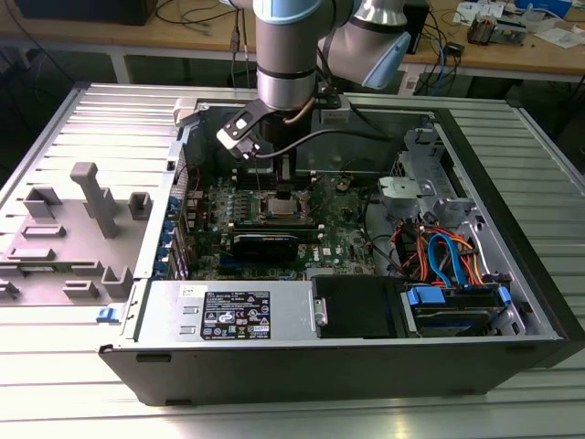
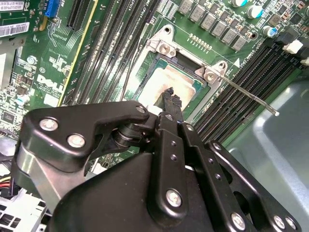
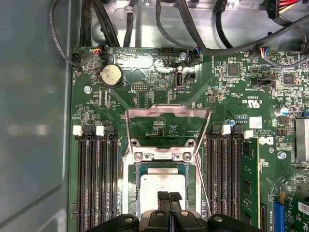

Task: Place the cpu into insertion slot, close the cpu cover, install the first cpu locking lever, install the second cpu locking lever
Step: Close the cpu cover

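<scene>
Tool [image 3: 169, 195], black fingers tight together and empty, over flat dull-silver square cpu [image 3: 153, 183]

The computer case [image 1: 320, 370] is laid on the table [image 1: 55, 402], with a fixture block [image 1: 91, 206] beside it at the exterior view's left. Inside, the motherboard [image 1: 343, 233] is placed toward that left, the drive cage [image 1: 452, 306] and cables [image 1: 439, 251] toward that view's right, the power supply [image 1: 228, 311] along the near wall. The cpu [image 3: 161, 186] is seated in the insertion slot [image 3: 128, 186], flanked by memory slots [image 3: 96, 183] on two sides. The cpu cover [image 3: 166, 112] is raised at one edge. The gripper [image 3: 169, 197] is held over the cpu.
</scene>
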You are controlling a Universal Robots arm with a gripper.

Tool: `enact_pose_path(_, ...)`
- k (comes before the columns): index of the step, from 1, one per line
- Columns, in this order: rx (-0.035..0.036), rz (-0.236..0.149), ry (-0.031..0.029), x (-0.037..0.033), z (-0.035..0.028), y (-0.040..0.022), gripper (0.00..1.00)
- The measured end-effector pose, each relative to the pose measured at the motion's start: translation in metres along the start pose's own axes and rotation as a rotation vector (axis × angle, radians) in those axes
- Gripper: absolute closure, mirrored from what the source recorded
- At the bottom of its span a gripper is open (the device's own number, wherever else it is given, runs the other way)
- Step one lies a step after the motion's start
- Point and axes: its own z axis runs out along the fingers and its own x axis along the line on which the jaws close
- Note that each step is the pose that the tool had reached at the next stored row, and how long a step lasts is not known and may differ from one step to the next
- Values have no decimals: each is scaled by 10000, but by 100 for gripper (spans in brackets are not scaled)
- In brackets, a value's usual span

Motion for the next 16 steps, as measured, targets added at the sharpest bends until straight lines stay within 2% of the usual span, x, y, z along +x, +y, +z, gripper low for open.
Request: enact_pose_path(16,0,0,-8,-2,-36,1,89)
